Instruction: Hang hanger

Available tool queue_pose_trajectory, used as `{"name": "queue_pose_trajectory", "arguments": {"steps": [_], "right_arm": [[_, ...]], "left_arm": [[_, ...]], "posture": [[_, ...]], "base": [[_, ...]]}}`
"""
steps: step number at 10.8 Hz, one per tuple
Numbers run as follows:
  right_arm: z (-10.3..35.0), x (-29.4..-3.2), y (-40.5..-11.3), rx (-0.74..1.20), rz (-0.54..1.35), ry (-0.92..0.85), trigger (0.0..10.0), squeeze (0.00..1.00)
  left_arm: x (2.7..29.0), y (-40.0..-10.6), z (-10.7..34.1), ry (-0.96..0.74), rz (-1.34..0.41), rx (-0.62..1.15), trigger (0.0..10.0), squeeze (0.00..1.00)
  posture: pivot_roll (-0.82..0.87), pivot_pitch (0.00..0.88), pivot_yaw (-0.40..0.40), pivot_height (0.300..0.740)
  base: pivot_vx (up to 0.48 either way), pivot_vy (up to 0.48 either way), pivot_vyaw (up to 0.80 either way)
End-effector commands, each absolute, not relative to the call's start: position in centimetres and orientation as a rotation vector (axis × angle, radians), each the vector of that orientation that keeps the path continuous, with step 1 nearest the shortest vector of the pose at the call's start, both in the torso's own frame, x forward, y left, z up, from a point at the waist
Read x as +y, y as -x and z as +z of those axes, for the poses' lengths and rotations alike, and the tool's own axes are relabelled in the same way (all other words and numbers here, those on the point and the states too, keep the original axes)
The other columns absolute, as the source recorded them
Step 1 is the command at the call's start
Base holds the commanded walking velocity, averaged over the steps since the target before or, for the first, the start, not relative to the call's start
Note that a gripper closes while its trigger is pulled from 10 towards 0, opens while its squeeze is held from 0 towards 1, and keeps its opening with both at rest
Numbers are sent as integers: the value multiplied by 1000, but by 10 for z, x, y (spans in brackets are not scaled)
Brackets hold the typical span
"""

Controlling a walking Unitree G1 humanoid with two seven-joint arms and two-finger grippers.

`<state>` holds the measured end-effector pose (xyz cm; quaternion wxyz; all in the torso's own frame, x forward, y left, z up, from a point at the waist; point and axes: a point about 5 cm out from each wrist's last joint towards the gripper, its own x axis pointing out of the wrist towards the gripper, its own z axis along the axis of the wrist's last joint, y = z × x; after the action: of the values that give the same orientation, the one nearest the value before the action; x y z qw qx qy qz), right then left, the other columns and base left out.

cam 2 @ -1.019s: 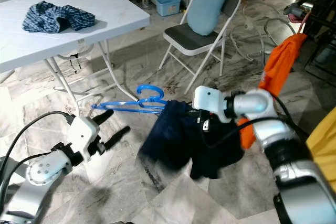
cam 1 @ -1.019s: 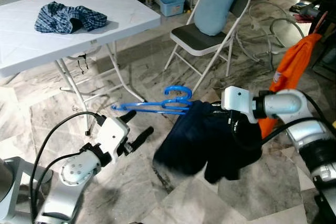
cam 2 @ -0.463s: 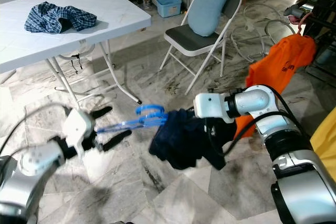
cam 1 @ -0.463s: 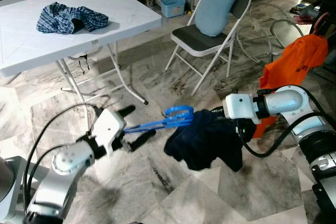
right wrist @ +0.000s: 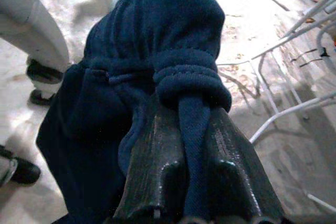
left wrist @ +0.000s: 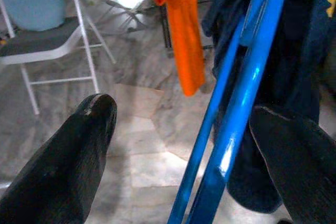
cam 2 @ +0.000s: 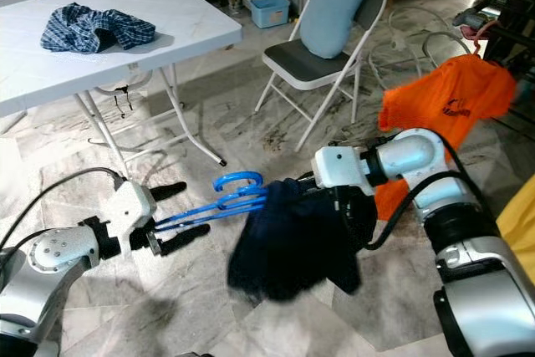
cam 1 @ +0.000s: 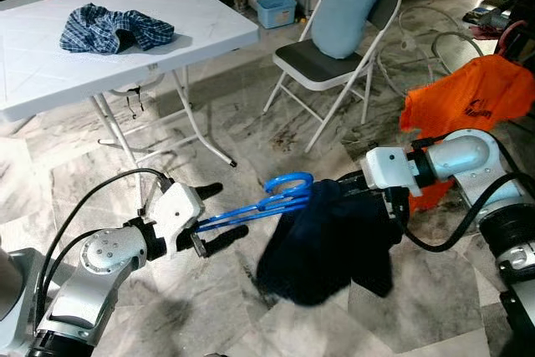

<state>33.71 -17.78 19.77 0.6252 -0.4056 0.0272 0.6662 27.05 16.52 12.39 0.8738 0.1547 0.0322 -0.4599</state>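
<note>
Above the marble floor (cam 1: 209,307), between the two arms, a dark blue garment (cam 1: 326,240) hangs from a blue hanger (cam 1: 259,203), and the right claw (right wrist: 181,156) is closed on a fold of this cloth. The left claw (cam 1: 205,221) has its fingers (left wrist: 68,161) spread apart, with the hanger's thin end passing between them.

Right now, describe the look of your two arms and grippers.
Both arms are silver-grey with rounded joints, white wrist blocks and looping black cables. The left gripper and right gripper each have two long black fingers.
</note>
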Motion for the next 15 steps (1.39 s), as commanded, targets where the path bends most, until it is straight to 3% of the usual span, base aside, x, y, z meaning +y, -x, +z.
{"name": "queue_pose_trajectory", "arguments": {"steps": [1,6,15], "right_arm": [[219,-174,-338,-33,1539,946,10000,0],[216,-171,-340,-30,1538,942,10000,0],[212,-167,-342,-47,1510,939,10000,0]], "left_arm": [[164,-273,122,-329,-990,83,0,0],[158,-294,143,-341,-1069,30,0,0],[141,-286,136,-344,-1213,80,0,0]], "posture": [[-48,80,10,740],[-37,78,5,740],[-36,102,5,740]], "base": [[0,0,0],[0,0,0],[0,0,0]]}}
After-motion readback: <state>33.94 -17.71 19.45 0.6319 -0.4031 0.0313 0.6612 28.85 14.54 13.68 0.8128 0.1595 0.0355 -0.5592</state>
